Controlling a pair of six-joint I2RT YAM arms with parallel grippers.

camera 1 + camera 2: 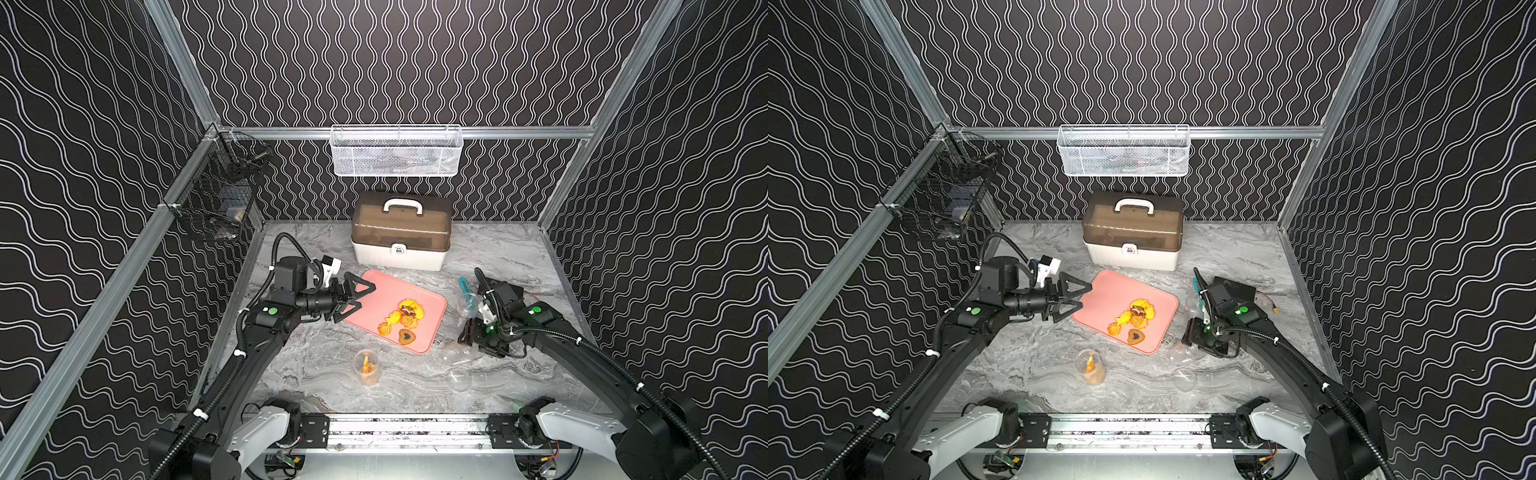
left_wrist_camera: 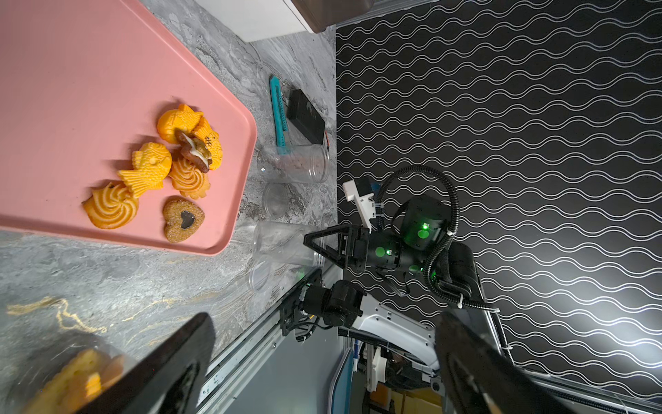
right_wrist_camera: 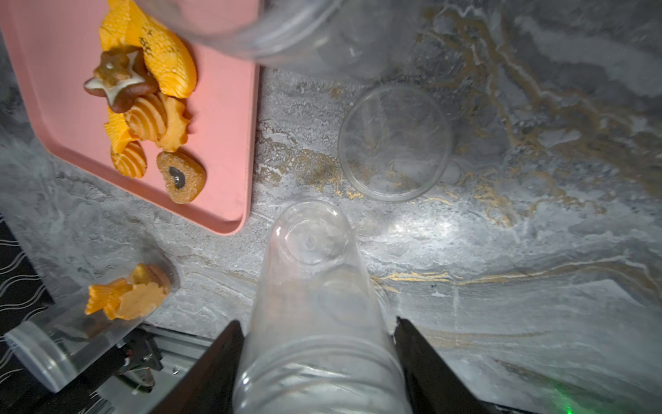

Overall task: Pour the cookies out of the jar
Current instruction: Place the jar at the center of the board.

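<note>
The empty clear jar (image 3: 311, 251), tipped on its side beside the pink tray (image 1: 390, 291), sits between the right gripper (image 3: 316, 320) fingers, clamped or merely flanked I cannot tell, while the cookies (image 1: 403, 320) lie heaped on that tray and the left gripper (image 1: 360, 297) gapes empty at its corner.

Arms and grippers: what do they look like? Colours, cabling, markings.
Left arm and right arm: black links, white base housings, black corrugated cable conduit held by white zip ties, a round green dot on each. Left gripper and right gripper: black, with open triangular fingers. White camera mount at each wrist.
</note>
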